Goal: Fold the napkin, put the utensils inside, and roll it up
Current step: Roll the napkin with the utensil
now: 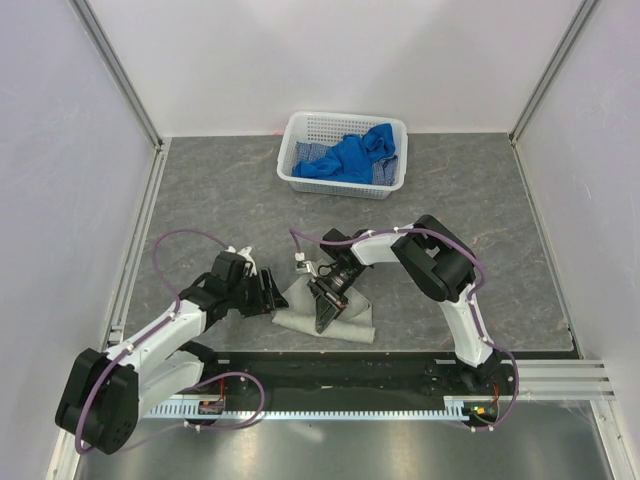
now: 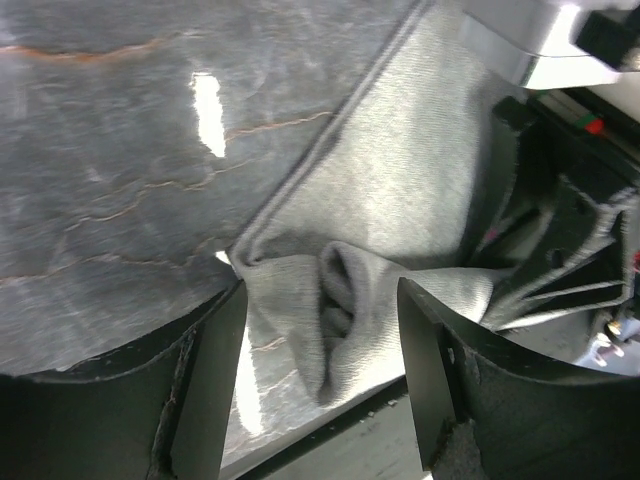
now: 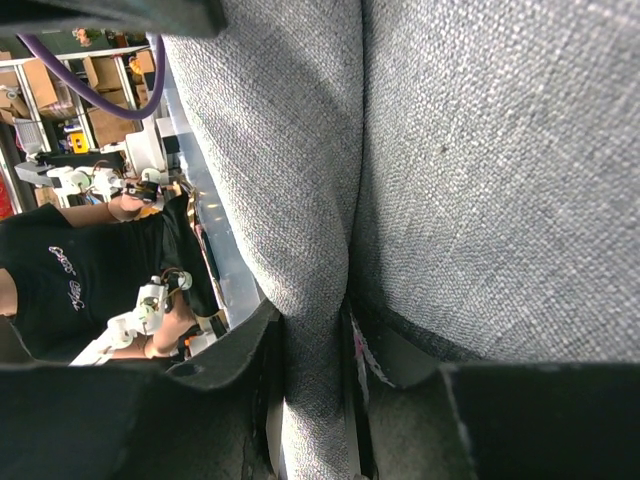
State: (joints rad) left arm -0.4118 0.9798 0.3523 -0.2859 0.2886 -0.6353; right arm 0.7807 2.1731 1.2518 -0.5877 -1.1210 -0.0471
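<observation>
Napkin (image 1: 352, 322) lies on the grey marbled counter (image 1: 200, 200) near its front edge, between the two arms, bunched into a small, uneven folded pad rather than spread flat. Left claw (image 1: 272, 297) sits low at the napkin's left edge, pointing toward it. In the left wrist view its jaws stand wide apart and straddle a puckered, rolled-over corner of the cloth. The pucker sits in the gap, with the cloth reaching both fingers (image 2: 205, 390) but not squeezed between them; nothing is gripped there. A hemmed edge of the napkin runs diagonally up and away from that corner across the counter. Right claw (image 1: 325, 322) points at a low slant onto the middle of the napkin, just beside the left claw. In the right wrist view the grey weave fills the middle and right of the frame, and a raised ridge of cloth runs down between the fingers; the jaws are drawn in narrowly on that ridge, so the right claw has a pinch of napkin. Fabric to the right of the ridge lies in one broad sheet. White lattice basket (image 1: 300, 125) stands at the back of the counter, well apart from the napkin, holding crumpled blue cloths (image 1: 350, 155). Past the counter edge in the right wrist view, a person in a black T-shirt (image 3: 70, 290) is partly seen.
</observation>
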